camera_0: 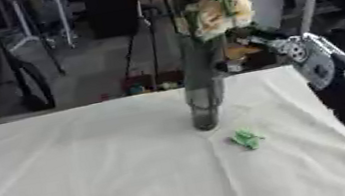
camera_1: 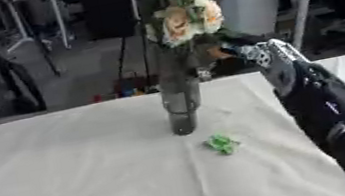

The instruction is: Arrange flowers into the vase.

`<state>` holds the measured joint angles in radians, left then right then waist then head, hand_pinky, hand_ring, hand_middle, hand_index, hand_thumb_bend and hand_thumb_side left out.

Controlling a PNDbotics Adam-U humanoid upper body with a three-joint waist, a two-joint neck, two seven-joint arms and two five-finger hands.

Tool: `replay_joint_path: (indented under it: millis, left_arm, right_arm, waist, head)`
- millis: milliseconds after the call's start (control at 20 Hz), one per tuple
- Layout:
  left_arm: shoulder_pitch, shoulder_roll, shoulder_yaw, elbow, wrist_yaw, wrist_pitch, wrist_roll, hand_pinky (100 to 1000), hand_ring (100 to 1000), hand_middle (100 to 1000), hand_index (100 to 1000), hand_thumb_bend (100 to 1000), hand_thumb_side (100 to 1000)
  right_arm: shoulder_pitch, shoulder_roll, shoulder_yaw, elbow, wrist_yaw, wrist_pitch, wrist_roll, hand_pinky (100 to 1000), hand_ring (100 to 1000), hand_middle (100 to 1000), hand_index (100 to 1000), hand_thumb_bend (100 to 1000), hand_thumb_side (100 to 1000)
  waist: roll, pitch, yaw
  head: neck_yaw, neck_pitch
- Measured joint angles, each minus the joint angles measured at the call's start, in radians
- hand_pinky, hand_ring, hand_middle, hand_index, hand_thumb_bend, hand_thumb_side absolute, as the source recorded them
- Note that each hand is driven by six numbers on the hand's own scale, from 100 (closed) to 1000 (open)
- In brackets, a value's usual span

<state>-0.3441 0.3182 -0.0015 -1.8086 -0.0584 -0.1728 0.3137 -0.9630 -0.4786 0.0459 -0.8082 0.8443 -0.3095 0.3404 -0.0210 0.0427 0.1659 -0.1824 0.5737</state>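
A counter point(camera_0: 83, 176) draped in a pale cloth fills the lower half of the scene, with a cluttered workshop floor behind it. At the far left edge a person in a dark top stands behind the counter, touching nothing on it. Near the middle, a tall, narrow dark glass vase point(camera_0: 203, 99) stands upright on the cloth, well back from the near edge. Cream and peach flowers point(camera_0: 219, 13) with green leaves rise from its mouth, their heads leaning slightly to the right above the rim. Just right of the vase's base and a little nearer the camera, a small green leafy scrap point(camera_0: 246, 138) lies loose on the cloth, apart from the vase. From the right, the robot's black and silver right arm point(camera_1: 324, 104) reaches up and across toward the stems; its right hand point(camera_1: 226, 52) sits just beside the flowers at the vase's mouth, and whether its fingers grasp a stem cannot be told. The left hand does not show.
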Motion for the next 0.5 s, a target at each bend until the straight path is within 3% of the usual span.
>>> replay_joint_path:
  millis: [500]
  left_arm:
    - [0.001, 0.000, 0.000, 0.001, 0.000, -0.002, 0.002, 755, 656, 691, 796, 605, 863]
  right_arm:
    - [0.004, -0.001, 0.011, -0.007, 0.119, -0.047, -0.020, 1000, 1000, 1000, 1000, 622, 836]
  waist:
    - [0.001, 0.000, 0.000]
  head:
    - [0.001, 0.000]
